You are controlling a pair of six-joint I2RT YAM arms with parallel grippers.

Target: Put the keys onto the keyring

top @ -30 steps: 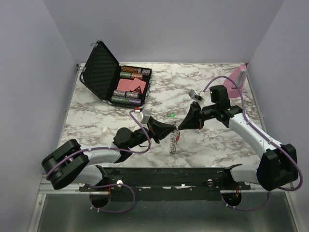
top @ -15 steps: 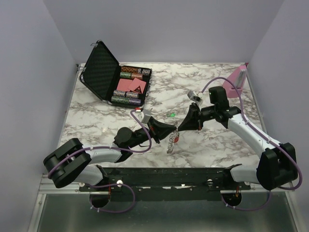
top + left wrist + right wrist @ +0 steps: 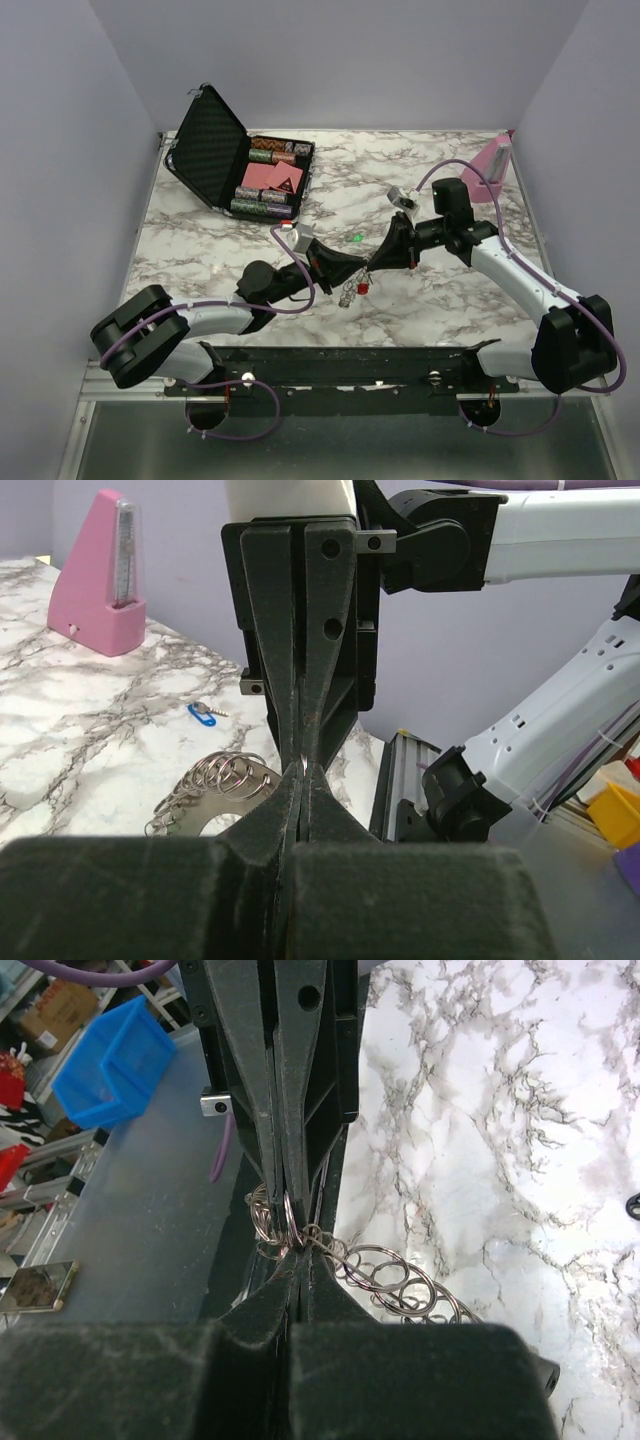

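Note:
The keyring point(image 3: 349, 291), a thin silvery chain of small rings, hangs bunched just above the marble between my two grippers, with a red-headed key point(image 3: 363, 288) on it. My left gripper point(image 3: 359, 268) and right gripper point(image 3: 373, 264) meet tip to tip, both shut on the keyring. In the left wrist view the left gripper point(image 3: 300, 772) pinches a thin ring and the keyring point(image 3: 215, 780) spills to the left. In the right wrist view the right gripper point(image 3: 294, 1260) nips the keyring point(image 3: 395, 1278). Loose on the table lie a green key point(image 3: 356, 238), a blue key point(image 3: 203, 714) and a dark key point(image 3: 634, 1205).
An open black case point(image 3: 243, 165) of chips and cards stands at the back left. A pink stand point(image 3: 492, 165) sits at the back right corner. The table's near edge and the arms' mounting rail point(image 3: 350, 365) lie just below the grippers.
The keyring hung in a longer strand a second ago; now it is drawn up shorter and bunched under the grippers, which have stayed in place, still pressed together.

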